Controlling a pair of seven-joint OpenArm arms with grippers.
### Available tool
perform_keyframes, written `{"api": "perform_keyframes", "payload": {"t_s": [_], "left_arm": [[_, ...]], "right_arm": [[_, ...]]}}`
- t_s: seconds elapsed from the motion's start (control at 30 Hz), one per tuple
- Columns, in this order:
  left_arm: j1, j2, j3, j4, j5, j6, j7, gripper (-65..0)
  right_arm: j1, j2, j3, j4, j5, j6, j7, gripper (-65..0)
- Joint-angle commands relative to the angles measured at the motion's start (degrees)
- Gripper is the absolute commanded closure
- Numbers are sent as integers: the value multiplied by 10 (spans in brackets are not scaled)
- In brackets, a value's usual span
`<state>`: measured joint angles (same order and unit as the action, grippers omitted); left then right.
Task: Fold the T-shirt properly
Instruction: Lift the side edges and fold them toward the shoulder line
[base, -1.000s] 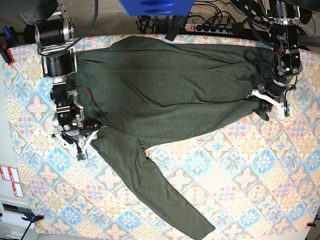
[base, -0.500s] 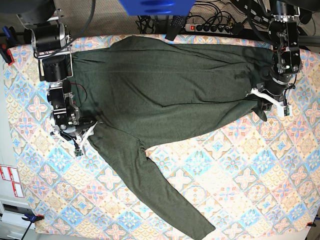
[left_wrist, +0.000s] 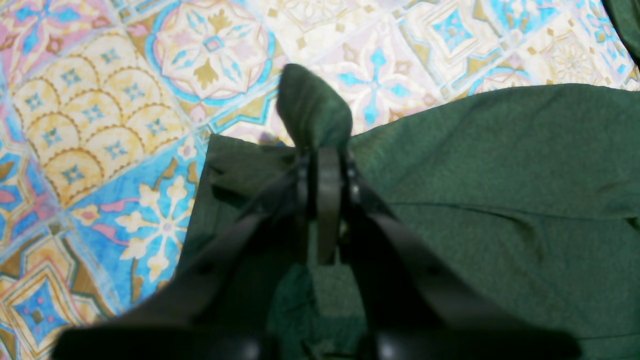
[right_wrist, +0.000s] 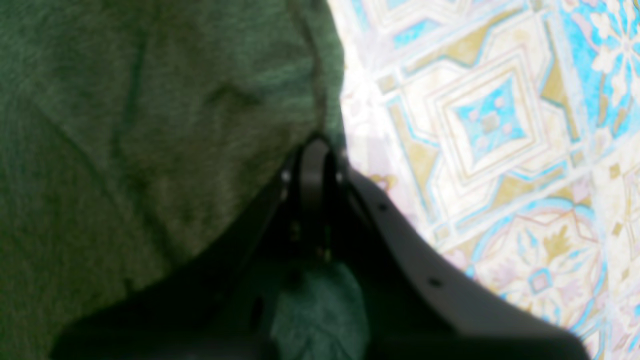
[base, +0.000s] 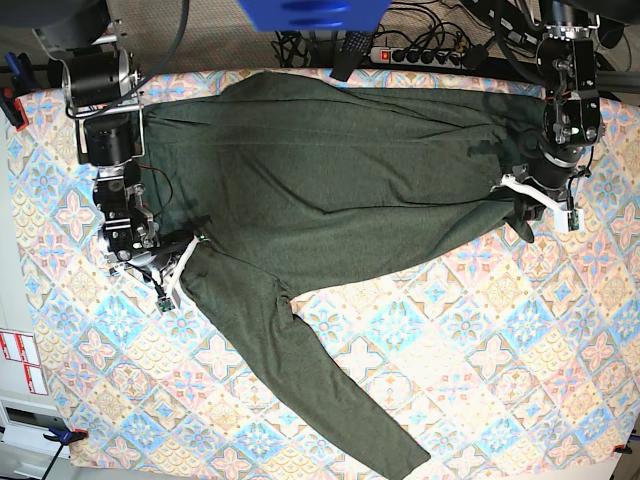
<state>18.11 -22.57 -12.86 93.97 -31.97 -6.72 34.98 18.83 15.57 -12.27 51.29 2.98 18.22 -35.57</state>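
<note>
From the left wrist view, the left gripper (left_wrist: 324, 165) has its fingers pinching a raised fold of the T-shirt (left_wrist: 500, 190), a peak of cloth standing above them over the patterned desk (left_wrist: 100, 115). From the right wrist view, the right gripper (right_wrist: 312, 165) has its fingers pinching the shirt's edge. From the base view, the T-shirt (base: 330, 180) spreads along the far edge of the desk (base: 480, 340), one sleeve trailing toward the near edge.

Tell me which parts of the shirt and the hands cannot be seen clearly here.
- T-shirt: second sleeve not visible in base view.
- Right hand: right wrist view blurred; the held fabric is hidden behind the fingers.
- Left hand: its own dark body hides the cloth below.
</note>
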Motion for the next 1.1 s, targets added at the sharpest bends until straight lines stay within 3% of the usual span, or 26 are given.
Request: {"api": "perform_keyframes", "payload": {"t_s": [0.0, 0.27, 0.63, 0.8, 0.97, 1.07], "left_arm": [[-3, -9, -4, 14, -4, -2, -11, 0], [10, -9, -4, 52, -3, -2, -11, 0], [43, -14, -18, 69, 0, -3, -14, 0], [66, -21, -45, 97, 1, -4, -11, 0], [82, -38, -50, 104, 1, -4, -12, 0], [82, -39, -50, 102, 2, -4, -12, 0]], "right_arm": [[7, 6, 3, 16, -2, 2, -4, -2], [-62, 6, 95, 161, -1, 4, -39, -1], [-197, 7, 105, 343, 0, 4, -60, -1], [-259, 7, 150, 410, 0, 6, -60, -1], [-307, 6, 193, 460, 0, 66, -60, -1], [-331, 6, 218, 483, 0, 71, -60, -1]]}}
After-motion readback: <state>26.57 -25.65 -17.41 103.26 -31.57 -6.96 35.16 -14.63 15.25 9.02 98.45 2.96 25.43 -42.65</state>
